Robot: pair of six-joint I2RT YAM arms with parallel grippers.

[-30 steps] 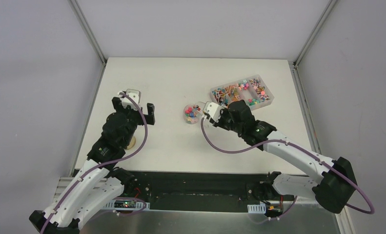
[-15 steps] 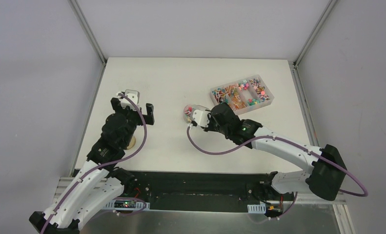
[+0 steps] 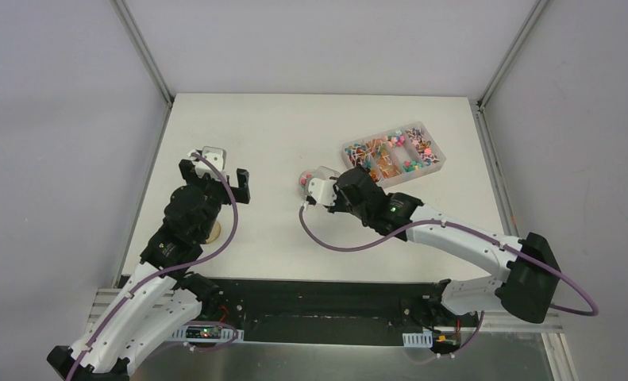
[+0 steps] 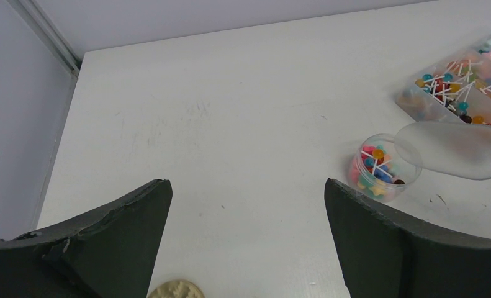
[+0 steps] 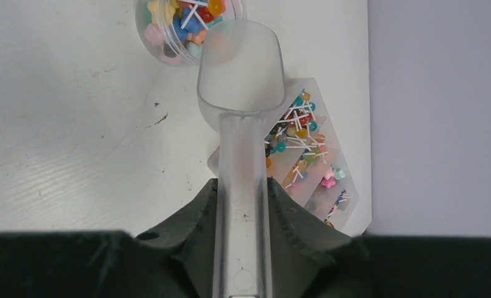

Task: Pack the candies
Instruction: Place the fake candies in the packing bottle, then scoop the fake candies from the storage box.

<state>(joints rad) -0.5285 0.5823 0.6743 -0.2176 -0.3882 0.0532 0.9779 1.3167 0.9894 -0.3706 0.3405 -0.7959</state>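
Right gripper (image 5: 243, 194) is closed on the handle of the clear plastic scoop (image 5: 239, 68). The scoop's bowl points away from the wrist, its tip over the rim of a small clear round jar (image 5: 151, 32); whether tip and rim touch cannot be told. Candies (image 5: 187, 15) lie partly in that jar, near the table's middle, the rest in a clear compartment tray (image 3: 433, 141) near it, toward the far right. Left gripper (image 4: 246, 186) stands wide open, holding nothing, above the left part of the white table (image 4: 230, 93); a round wooden lid (image 4: 175, 290) lies below it
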